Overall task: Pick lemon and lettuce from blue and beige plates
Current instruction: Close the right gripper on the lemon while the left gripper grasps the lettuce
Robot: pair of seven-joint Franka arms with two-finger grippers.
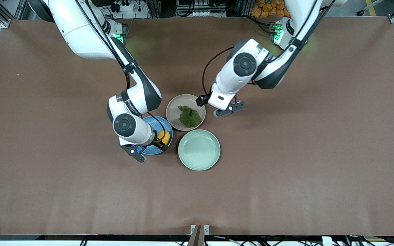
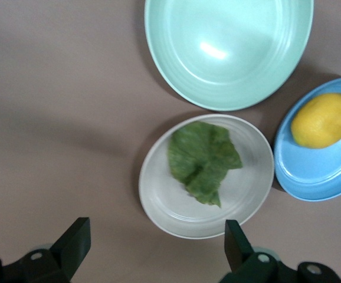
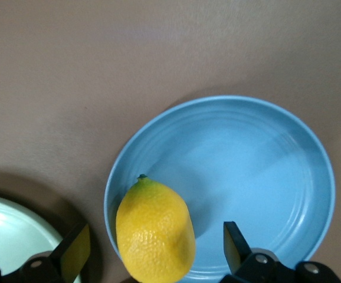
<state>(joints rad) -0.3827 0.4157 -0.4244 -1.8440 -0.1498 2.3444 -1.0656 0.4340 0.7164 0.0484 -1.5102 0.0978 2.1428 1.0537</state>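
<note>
The yellow lemon (image 1: 165, 136) lies in the blue plate (image 1: 159, 123), at its rim toward the green plate. My right gripper (image 1: 159, 140) is open and low over it. In the right wrist view the lemon (image 3: 156, 233) sits between the spread fingers (image 3: 236, 244) on the blue plate (image 3: 253, 171), with gaps on both sides. The green lettuce (image 1: 189, 116) lies in the beige plate (image 1: 174, 109). My left gripper (image 1: 202, 100) is open and empty over that plate's rim toward the left arm's base. In the left wrist view the lettuce (image 2: 203, 159) lies in the beige plate (image 2: 247, 188).
An empty pale green plate (image 1: 199, 149) stands nearer the front camera than the beige plate, beside the blue plate. It also shows in the left wrist view (image 2: 229, 47) and at the edge of the right wrist view (image 3: 5, 236). The three plates stand close together on the brown table.
</note>
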